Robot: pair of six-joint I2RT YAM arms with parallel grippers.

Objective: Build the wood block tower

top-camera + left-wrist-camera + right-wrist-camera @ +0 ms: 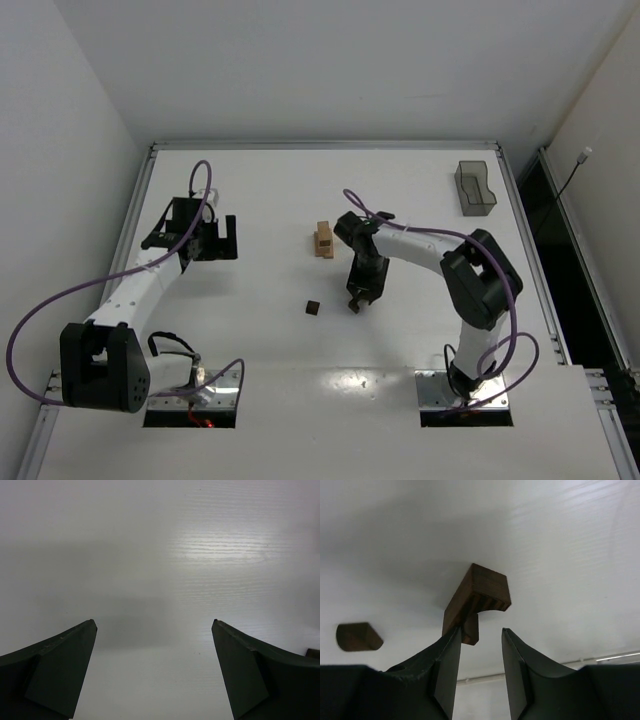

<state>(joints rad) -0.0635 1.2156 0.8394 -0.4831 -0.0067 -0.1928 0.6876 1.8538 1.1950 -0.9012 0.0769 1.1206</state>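
Observation:
A short tan column of blocks [324, 240] stands mid-table. A dark brown arch block [477, 592] sits right at my right gripper [481, 629], one leg against the inner side of the left fingertip; the right finger stands clear of it, so the jaws are apart and not clamped. In the top view the right gripper [357, 300] points down at the table just below and right of the column. A small dark brown block [312, 308] lies left of it and also shows in the right wrist view [359, 636]. My left gripper [215, 240] is open and empty over bare table [154, 625].
A smoky-grey see-through tray [475, 188] stands at the back right. Purple cables loop off both arms. The table's raised metal edges run along the left, back and right sides.

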